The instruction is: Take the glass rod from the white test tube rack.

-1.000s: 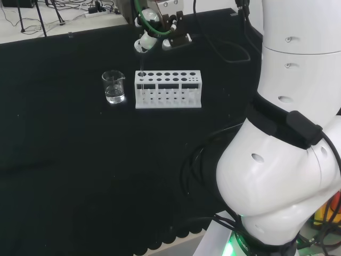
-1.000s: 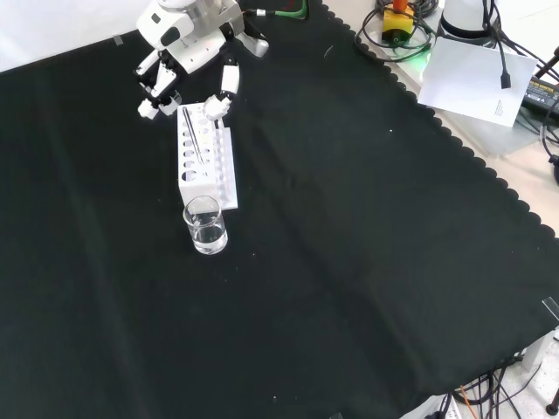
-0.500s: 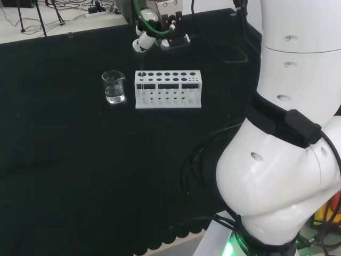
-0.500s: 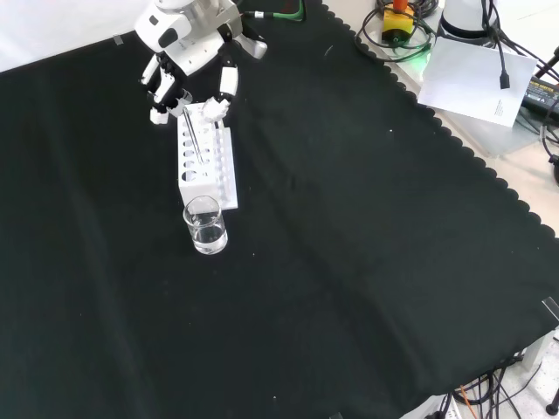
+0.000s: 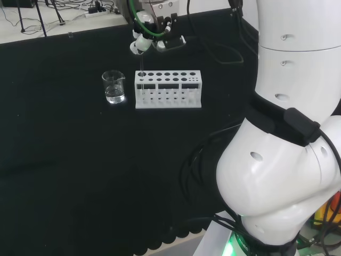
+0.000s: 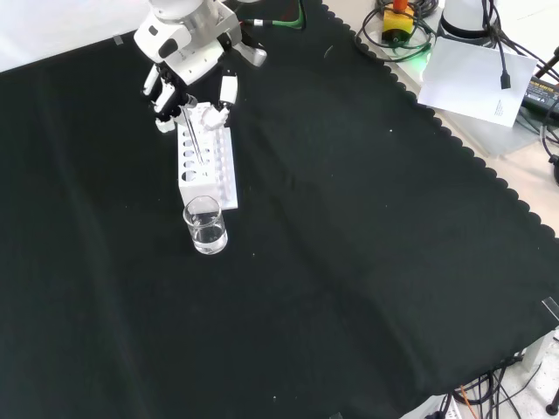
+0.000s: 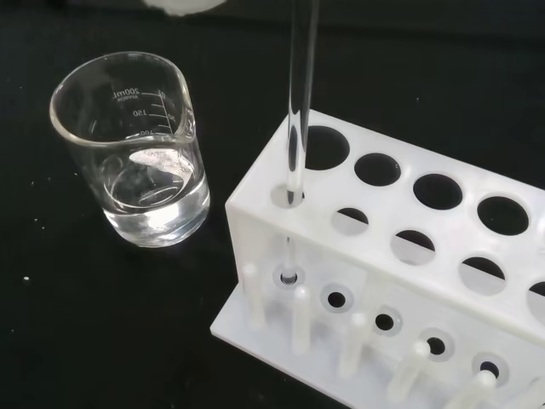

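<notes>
The white test tube rack [image 5: 168, 89] [image 6: 206, 159] [image 7: 400, 230] stands on the black cloth. A clear glass rod [image 5: 141, 66] [image 6: 194, 133] [image 7: 300, 94] stands upright in a small corner hole at the rack's end nearest the beaker. In the wrist view its lower end reaches the rack's base. My hand [image 5: 145, 38] [image 6: 186, 51] hovers over the rod's top. Its fingers [image 6: 165, 94] and thumb [image 6: 227, 90] hang on either side of the rod with a gap showing, so it holds nothing.
A small glass beaker [image 5: 114, 87] [image 6: 205, 225] [image 7: 136, 162] with a little clear liquid stands close beside the rack's rod end. Cables and gear lie beyond the cloth's scalloped edge [image 6: 437, 122]. The arm's white links [image 5: 287, 133] rise at the head view's right.
The hand has shifted over the rack's end and its fingers have drawn in closer to the rod's top. Rod, rack and beaker have not moved.
</notes>
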Controlling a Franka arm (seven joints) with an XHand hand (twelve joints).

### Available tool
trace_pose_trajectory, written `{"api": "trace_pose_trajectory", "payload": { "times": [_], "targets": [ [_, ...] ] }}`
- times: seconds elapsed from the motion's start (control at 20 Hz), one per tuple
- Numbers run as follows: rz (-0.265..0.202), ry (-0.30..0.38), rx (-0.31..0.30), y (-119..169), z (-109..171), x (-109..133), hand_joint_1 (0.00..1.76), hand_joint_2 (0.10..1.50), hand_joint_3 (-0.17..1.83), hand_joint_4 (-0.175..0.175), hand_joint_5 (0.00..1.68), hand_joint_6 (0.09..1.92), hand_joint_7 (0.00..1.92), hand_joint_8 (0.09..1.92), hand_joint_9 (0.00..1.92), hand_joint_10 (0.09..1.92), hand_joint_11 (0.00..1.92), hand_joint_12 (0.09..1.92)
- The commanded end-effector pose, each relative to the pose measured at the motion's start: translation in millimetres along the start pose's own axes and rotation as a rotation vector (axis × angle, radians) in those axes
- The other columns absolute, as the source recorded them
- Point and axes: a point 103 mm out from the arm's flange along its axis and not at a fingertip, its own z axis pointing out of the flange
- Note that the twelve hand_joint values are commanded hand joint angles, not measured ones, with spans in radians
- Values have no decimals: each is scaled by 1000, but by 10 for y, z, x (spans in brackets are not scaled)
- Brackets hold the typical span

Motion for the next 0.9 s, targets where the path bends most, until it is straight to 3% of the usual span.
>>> {"api": "trace_pose_trajectory", "payload": {
  "times": [0.05, 0.2, 0.35, 0.5, 0.7, 0.8, 0.9],
  "targets": [
    [-2, -13, -21, 23, 35, -18, 932, 725, 727, -175, 562, 885, 1017, 844, 1373, 864, 633, 1293],
    [-19, -6, -65, 40, 45, -20, 1041, 683, 769, -175, 709, 921, 1118, 851, 1439, 882, 912, 1206],
    [-30, -1, -77, 72, 69, 16, 1077, 672, 791, -175, 802, 927, 1169, 858, 1481, 883, 1064, 1155],
    [-31, 0, -82, 104, 65, 48, 1136, 897, 430, -175, 941, 1035, 1207, 873, 1517, 875, 1195, 1095],
    [-30, -12, -89, 134, 54, 86, 1150, 979, 278, -175, 972, 1039, 1229, 891, 1533, 874, 1312, 1037],
    [-22, -40, -136, 141, 41, 71, 1231, 976, 253, -175, 965, 975, 1149, 955, 1534, 907, 1390, 960],
    [-22, -46, -213, 113, 0, 50, 1272, 901, 387, -175, 960, 919, 1144, 1034, 1555, 978, 1413, 931]
  ]
}}
